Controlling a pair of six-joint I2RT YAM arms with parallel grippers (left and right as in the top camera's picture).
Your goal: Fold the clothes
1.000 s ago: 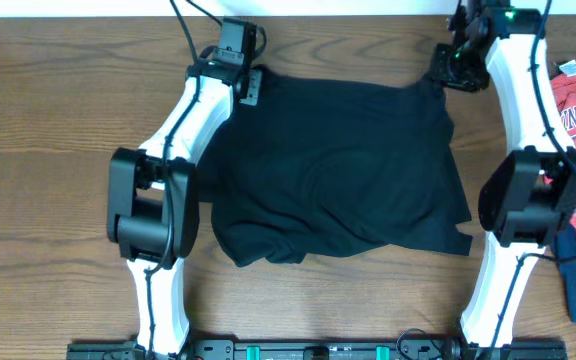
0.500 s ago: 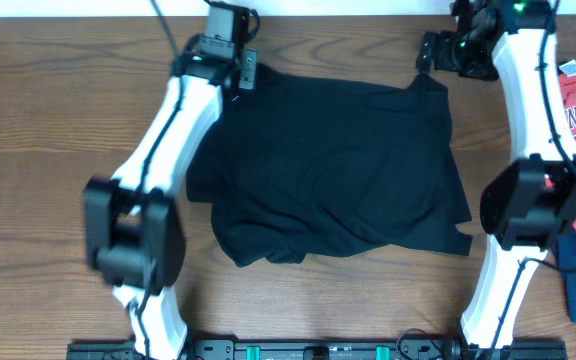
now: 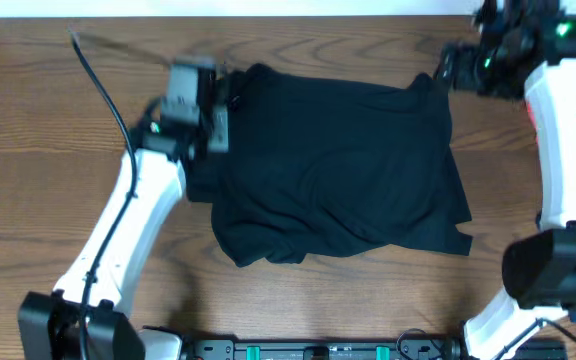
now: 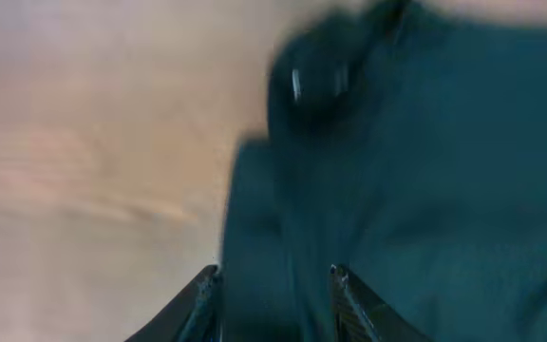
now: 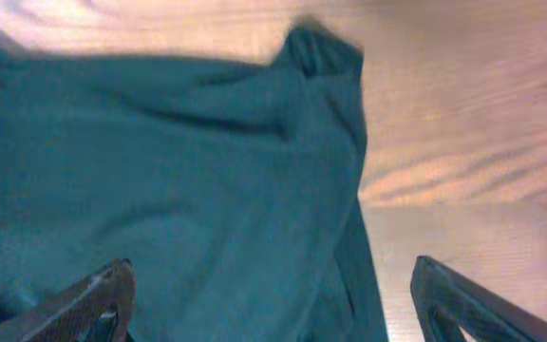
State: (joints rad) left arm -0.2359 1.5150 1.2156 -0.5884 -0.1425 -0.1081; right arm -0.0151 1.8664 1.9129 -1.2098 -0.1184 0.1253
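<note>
Right claw (image 5: pixel 272 294) gapes over a corner of the black T-shirt (image 3: pixel 338 160); left claw (image 4: pixel 275 290), slightly parted, straddles the opposite edge, likely to grip.

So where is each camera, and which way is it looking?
Overhead: above the table, looking down at the black T-shirt; left arm and right arm show.
Left wrist: on the left arm, facing the shirt's edge; left pincer shows.
Right wrist: on the right arm, facing a shirt corner; right pincer shows.
Shared: all see the shirt.
</note>
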